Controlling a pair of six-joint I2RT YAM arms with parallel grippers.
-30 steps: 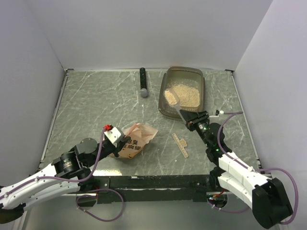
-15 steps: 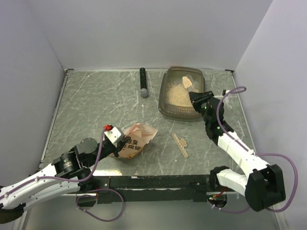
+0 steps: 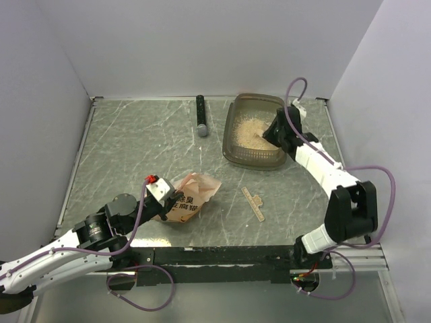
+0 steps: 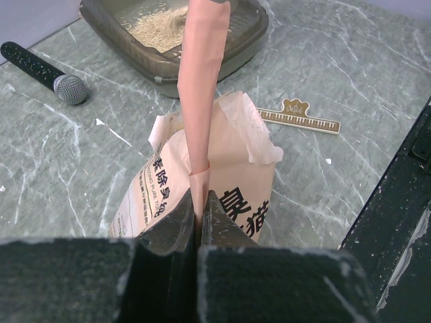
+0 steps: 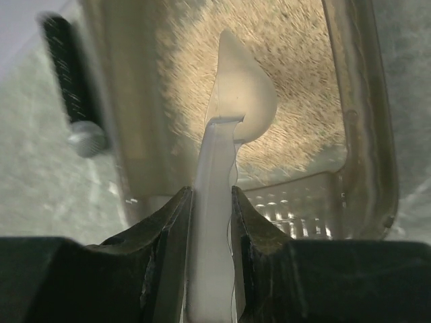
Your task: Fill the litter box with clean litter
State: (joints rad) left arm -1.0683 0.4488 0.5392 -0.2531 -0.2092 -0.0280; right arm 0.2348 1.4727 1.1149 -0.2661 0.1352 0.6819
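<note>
White scoop [image 5: 217,175] clamped in right fingers [image 5: 168,229], clear only from wrist, left fingers [image 4: 176,222] pinching pouch [image 4: 236,168]

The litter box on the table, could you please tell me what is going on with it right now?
The right gripper holds a pale scoop by its handle, bowl over the litter box, where clean litter lies heaped. The left gripper is shut on the top flap of the orange-pink pouch, holding it upright near the front edge. A microphone and a ruler lie on the table.
</note>
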